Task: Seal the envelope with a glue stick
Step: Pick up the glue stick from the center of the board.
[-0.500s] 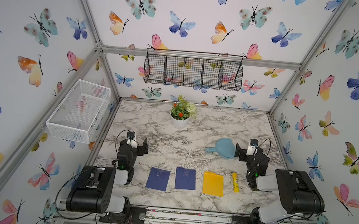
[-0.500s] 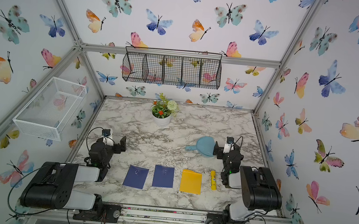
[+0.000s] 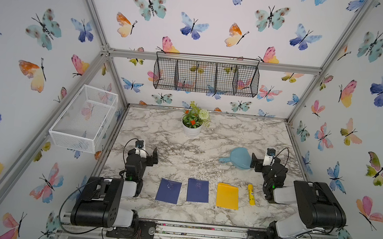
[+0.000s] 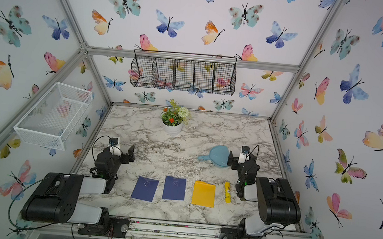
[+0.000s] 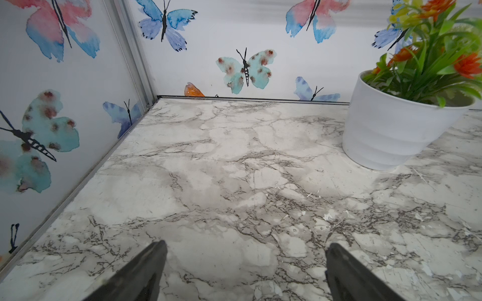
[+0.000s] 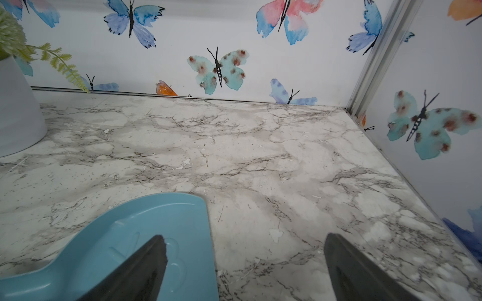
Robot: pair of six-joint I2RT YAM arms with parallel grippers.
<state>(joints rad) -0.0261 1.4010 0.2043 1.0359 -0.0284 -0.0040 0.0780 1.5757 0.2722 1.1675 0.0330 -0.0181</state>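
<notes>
One glue stick (image 3: 251, 194) lies flat on the counter (image 3: 182, 152), just beside the yellow envelope (image 3: 227, 196), its long axis running front to back; the cap end is unclear. The left claw (image 5: 245, 247) and right claw (image 6: 245, 241) gape apart, holding nothing.

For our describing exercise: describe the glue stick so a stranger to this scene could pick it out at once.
Look at the marble table, near its front. To the robot's right of the yellow envelope lies the glue stick: a small round yellow tube, not flat paper.
</notes>
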